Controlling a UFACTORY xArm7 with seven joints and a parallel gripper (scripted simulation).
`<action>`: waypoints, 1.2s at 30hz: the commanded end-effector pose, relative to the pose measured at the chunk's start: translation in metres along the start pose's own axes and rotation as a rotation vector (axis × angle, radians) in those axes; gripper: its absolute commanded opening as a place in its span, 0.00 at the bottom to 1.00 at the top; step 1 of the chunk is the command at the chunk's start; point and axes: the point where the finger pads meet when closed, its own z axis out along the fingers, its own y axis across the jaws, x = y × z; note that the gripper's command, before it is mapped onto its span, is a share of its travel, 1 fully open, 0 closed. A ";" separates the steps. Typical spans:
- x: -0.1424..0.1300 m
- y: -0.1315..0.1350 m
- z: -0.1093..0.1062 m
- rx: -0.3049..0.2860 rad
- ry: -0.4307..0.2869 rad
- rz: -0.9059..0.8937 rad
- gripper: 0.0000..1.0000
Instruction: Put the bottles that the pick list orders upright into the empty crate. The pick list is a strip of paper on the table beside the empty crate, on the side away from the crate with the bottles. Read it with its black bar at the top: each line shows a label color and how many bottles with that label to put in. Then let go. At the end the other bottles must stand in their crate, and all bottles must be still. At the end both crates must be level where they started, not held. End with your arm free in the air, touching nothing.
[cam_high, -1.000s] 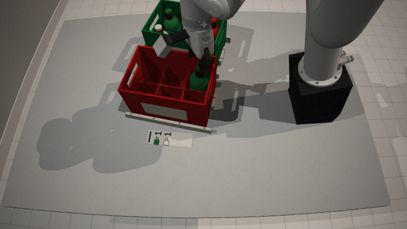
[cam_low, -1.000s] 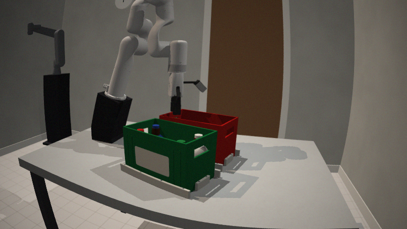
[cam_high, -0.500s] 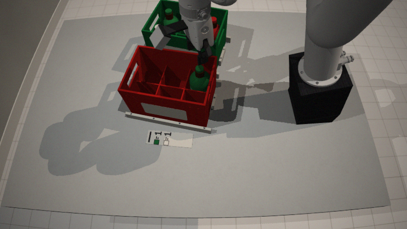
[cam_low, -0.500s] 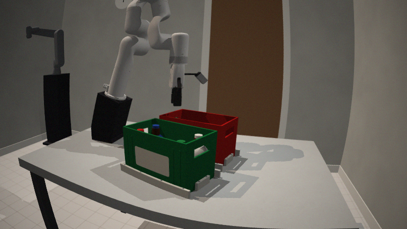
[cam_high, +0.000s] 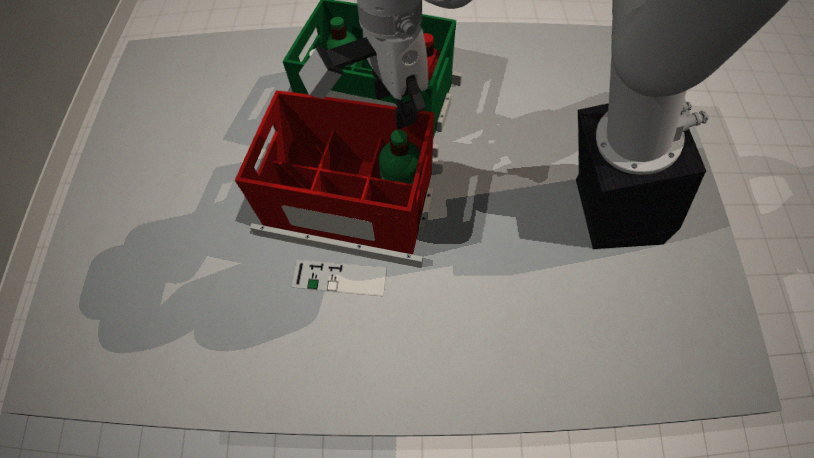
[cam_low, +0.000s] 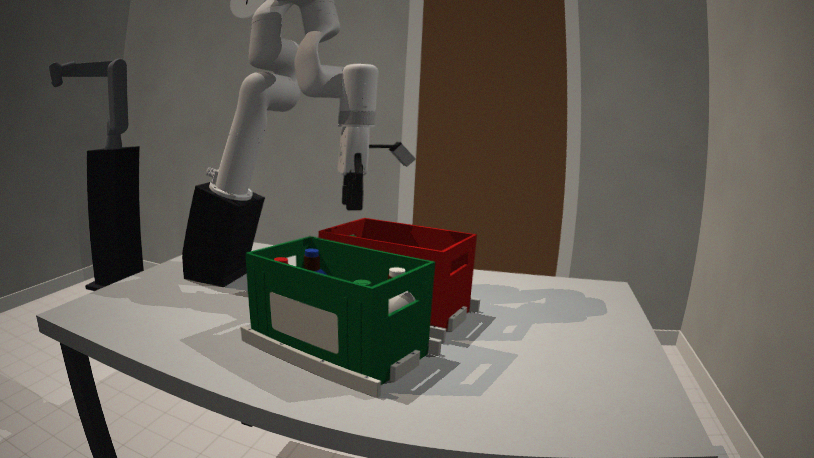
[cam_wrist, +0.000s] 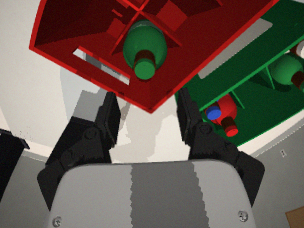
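The red crate (cam_high: 261, 199) (cam_low: 449, 267) (cam_wrist: 74, 2) holds one green-label bottle (cam_high: 398, 159) (cam_wrist: 143, 45), upright in its back right compartment. My gripper (cam_high: 408, 111) (cam_low: 352, 199) (cam_wrist: 147, 101) is open and empty. It hangs well above the red crate's back right corner, clear of the bottle, at the border with the green crate (cam_high: 293, 62) (cam_low: 364, 336) (cam_wrist: 267, 105). The green crate holds several bottles; a red one, a blue-capped one (cam_wrist: 223, 112) and a green one (cam_wrist: 288, 69) show in the wrist view. The pick list (cam_high: 352, 281) shows a green square with 1 and a white square with 1.
The arm's black base (cam_high: 637, 199) stands right of the crates. A black stand (cam_low: 113, 210) with a camera arm is off the table's far side. Grey stop rails (cam_high: 335, 244) lie along the crates' feet.
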 end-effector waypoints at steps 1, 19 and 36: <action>0.001 0.001 -0.001 -0.002 0.003 0.000 0.65; 0.001 0.001 -0.001 -0.002 0.002 0.000 0.65; 0.008 0.047 -0.001 -0.003 0.003 0.000 0.65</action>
